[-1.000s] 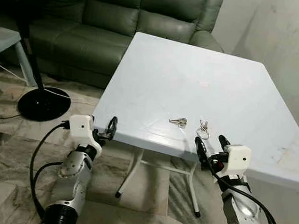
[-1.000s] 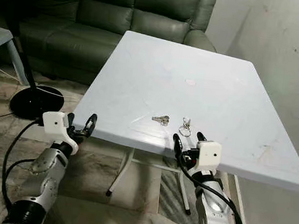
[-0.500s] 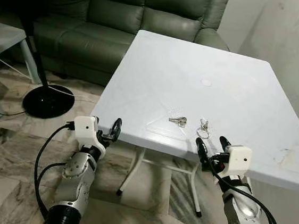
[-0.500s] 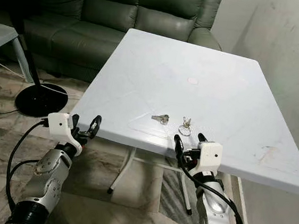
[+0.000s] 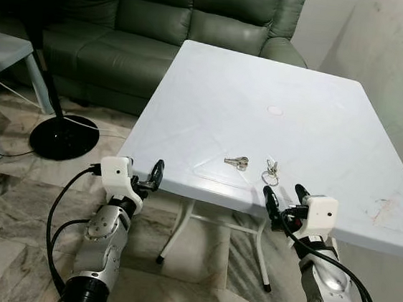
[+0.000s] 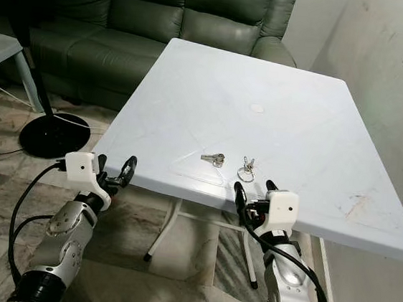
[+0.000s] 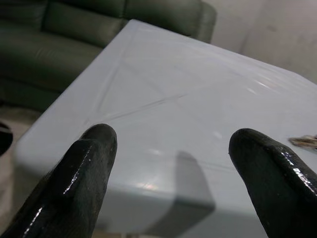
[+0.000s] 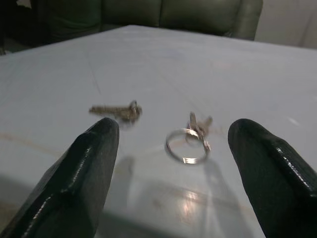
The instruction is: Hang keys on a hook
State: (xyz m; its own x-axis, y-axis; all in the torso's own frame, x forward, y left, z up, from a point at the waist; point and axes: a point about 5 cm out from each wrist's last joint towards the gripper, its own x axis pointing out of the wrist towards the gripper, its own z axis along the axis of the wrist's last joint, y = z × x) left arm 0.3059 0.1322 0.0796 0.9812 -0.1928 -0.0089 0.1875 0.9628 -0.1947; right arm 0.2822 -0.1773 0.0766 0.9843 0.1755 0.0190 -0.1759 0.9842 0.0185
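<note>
Nearest the robot, the right gripper (image 5: 285, 200) hangs just off the near edge of the white folding table (image 5: 320, 120), its two black fingers (image 8: 91, 158) spread wide with nothing between them, lined up on the keys. The left gripper (image 5: 147, 177) waits at the table's near left corner, also wide open and empty. Just past the edge lies a key ring with keys (image 5: 270, 173), the ring (image 8: 185, 147) flat on the top with its keys fanned behind; just beside it to the left is a second small key bunch (image 5: 236, 161), apart from the first. The next move is probably a low, forward reach: bring the fingers down either side of the ring and close on its rim or the key shanks, not skating over the slick surface. Beyond stands a green leather sofa (image 5: 165, 17), with a black fan base (image 5: 64, 136) on the floor to the left.
</note>
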